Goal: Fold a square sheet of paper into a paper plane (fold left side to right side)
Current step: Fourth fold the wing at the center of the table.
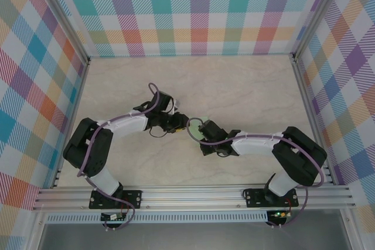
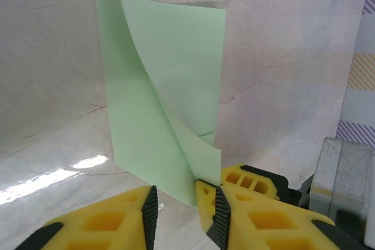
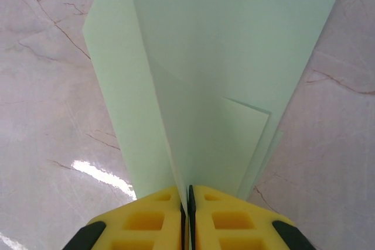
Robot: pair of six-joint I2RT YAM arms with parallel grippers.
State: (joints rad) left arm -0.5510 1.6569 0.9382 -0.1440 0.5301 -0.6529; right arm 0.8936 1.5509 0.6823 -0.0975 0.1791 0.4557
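Now, the square sheet of paper (image 3: 205, 57) sits in the middle of the table (image 1: 246, 86) with one flap lifted and curling over the other half, so the left-to-right fold looks half made and not yet creased. The right pincer (image 3: 188, 203) is clamped on its near edge, while the left pincer (image 2: 181, 215) has its jaws apart above the left side, though whether it touches the paper is hard to tell. The next move calls for laying that flap edge to edge and pressing the crease flat.

Bright, even light falls from above, leaving white glare streaks on the glossy tabletop (image 2: 55, 177) toward eight o'clock in both wrist views and only faint, soft shadows beside the sharply focused square sheet of paper (image 2: 170, 68).
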